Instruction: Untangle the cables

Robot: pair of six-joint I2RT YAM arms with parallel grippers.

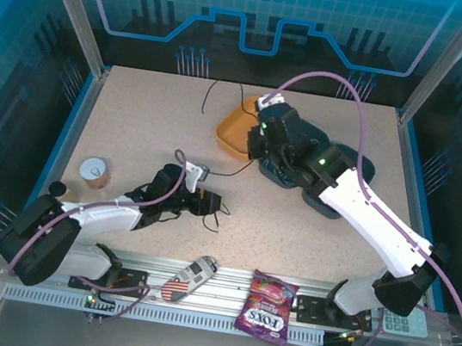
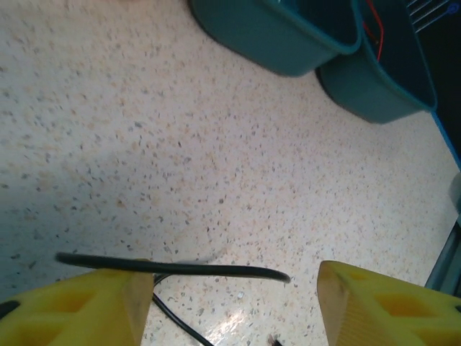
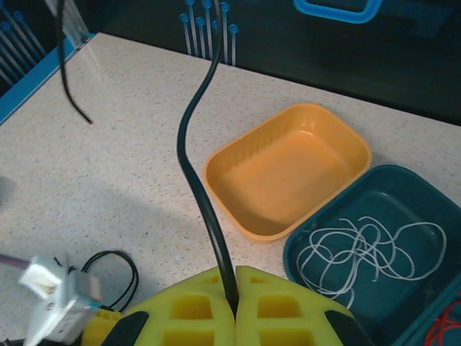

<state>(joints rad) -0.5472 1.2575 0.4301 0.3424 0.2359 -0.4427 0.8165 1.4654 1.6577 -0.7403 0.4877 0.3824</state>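
Observation:
My right gripper (image 3: 235, 292) is shut on the black cable (image 3: 194, 151), which rises from its fingers toward the back of the table. In the top view that gripper (image 1: 259, 148) hangs beside the orange tray (image 1: 236, 130). The white cable (image 3: 367, 249) lies in a loose tangle in a teal tray (image 3: 338, 216). A bit of the red cable (image 3: 448, 324) shows in the neighbouring teal tray. My left gripper (image 2: 234, 277) is open low over the table. A free end of the black cable (image 2: 187, 269) crosses its left fingertip (image 2: 108, 303) and stops between the fingers, ungripped.
The orange tray (image 3: 288, 169) holds nothing. A paper cup (image 1: 94, 172) stands at the left of the table. A remote-like object (image 1: 191, 276) and a candy bag (image 1: 267, 307) lie on the front rail. Two teal trays (image 2: 288, 36) sit ahead of the left gripper.

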